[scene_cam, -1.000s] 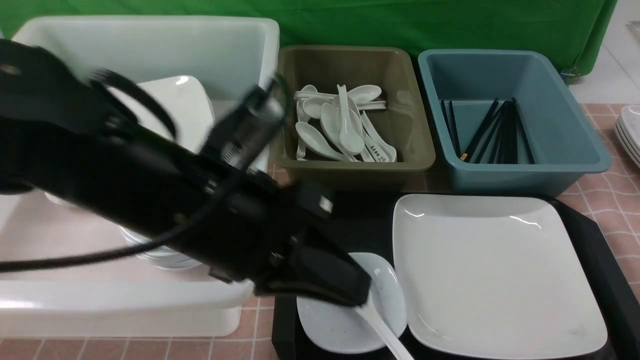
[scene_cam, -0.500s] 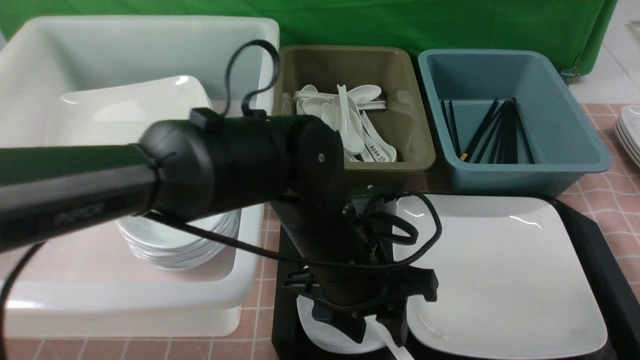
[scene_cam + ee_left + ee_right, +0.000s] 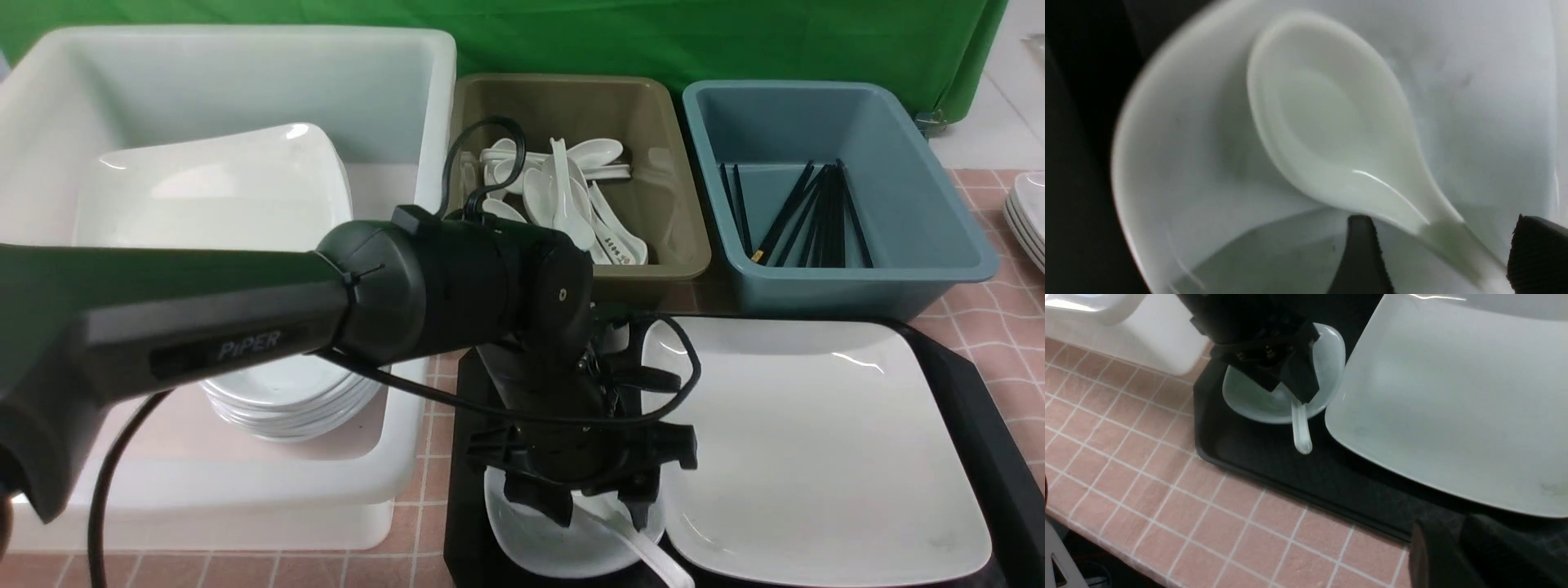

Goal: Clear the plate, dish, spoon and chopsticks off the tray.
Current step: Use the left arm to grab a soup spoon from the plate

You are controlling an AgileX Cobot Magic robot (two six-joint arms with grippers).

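The left gripper point(image 3: 602, 517) is hovering open astride the handle of the spoon point(image 3: 1331, 122) — lying in the dish point(image 3: 531, 547) on the tray point(image 3: 465, 465) — and should be closing at a slant, low down.

The light is soft and even across the bench point(image 3: 1004, 314), coming from above. I see no hard shadows in the front view, only thin glare streaks along the far rim of the plate point(image 3: 816, 457). The tray point(image 3: 971, 425) reads as flat black with little texture. My left wrist view is dim and out of focus. The dish point(image 3: 1180, 163) smears at its edge, and the spoon point(image 3: 1331, 130) is soft with one thin highlight. In the right wrist view the right claw point(image 3: 1457, 543) is a dark blur close to the lens.
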